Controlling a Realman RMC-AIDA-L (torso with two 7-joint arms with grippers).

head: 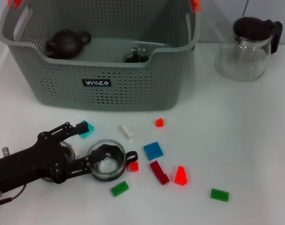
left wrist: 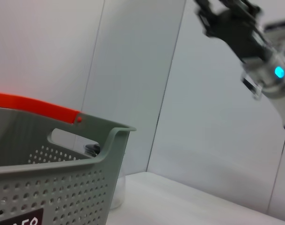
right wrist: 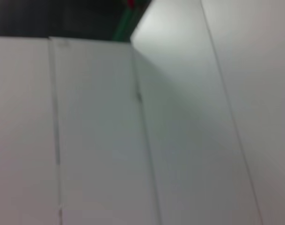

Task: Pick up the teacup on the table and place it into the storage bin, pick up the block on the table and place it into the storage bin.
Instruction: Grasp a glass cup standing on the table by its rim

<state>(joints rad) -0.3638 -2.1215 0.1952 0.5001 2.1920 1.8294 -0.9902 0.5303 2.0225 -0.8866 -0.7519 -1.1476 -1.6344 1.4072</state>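
While the left pincer (head: 86, 147) hovers above the desk (head: 236, 140) in front of the bin (head: 100, 84), we see its two fingers spread apart. One reaches toward a teal block (head: 87, 129). The other runs along the near-left rim of the teacup (head: 106, 159), above the glass and not touching it. We judge nothing is clamped yet.

The teacup is a clear glass one with a dark handle (head: 131, 156). It stands upright on the desk in front of the bin, ahead of the bin's label (head: 96, 83). Its handle points away from the pincer, toward a small red block (head: 133, 166). The cup lies below the fingertips, seen partly in the gap between the fingers and toward the lower one. The gap opens toward the cup, and the arm comes in from the cup's left above the desk.

We judge that closing on the cup needs a move down and a short push further toward it, so that the far finger clears the rim on the bin side. The left arm is clearly the nearer one. The right pincer (left wrist: 226, 21) is nowhere in the head view and shows only raised high in the left wrist view. Its fingers are partly apart.

Inside the bin we see a dark teapot (head: 65, 43) at the left and another dark object (head: 135, 56) nearer the middle. Loose blocks lie scattered to the cup's right: blue (head: 153, 150), dark red (head: 159, 172), bright red (head: 180, 175) and green (head: 119, 188).
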